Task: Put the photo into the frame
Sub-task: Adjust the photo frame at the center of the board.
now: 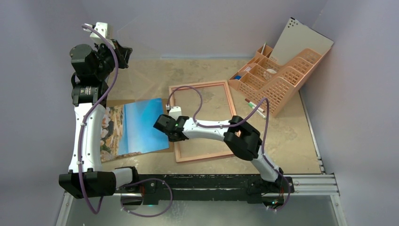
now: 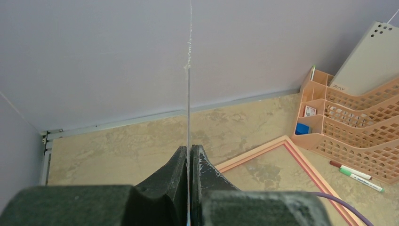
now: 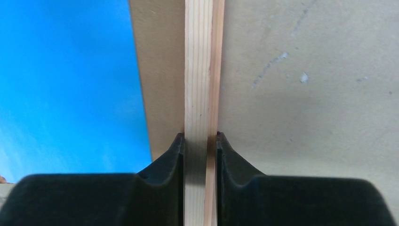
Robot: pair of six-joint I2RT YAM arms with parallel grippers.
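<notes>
The photo (image 1: pixel 136 125), blue sky and rocky shore face up, lies on a brown backing board (image 1: pixel 117 101) left of the frame (image 1: pixel 200 85). The frame lies flat on the table, its pale wood rail (image 3: pixel 200 70) running between the fingers of my right gripper (image 3: pixel 200 137), which is shut on the left rail near its front corner (image 1: pixel 169 134). The photo's blue (image 3: pixel 70 84) shows just left of that rail. My left gripper (image 2: pixel 189 149) is raised at the back left (image 1: pixel 123 51), shut on a thin clear sheet (image 2: pixel 188 94) seen edge-on. The frame's far corner (image 2: pixel 282 143) lies off to the right of it.
A peach desk organiser (image 1: pixel 277 77) stands at the back right with a grey perforated board (image 1: pixel 301 42) leaning behind it. Two markers (image 1: pixel 256 107) lie between the organiser and the frame. Lilac walls close in the back and both sides.
</notes>
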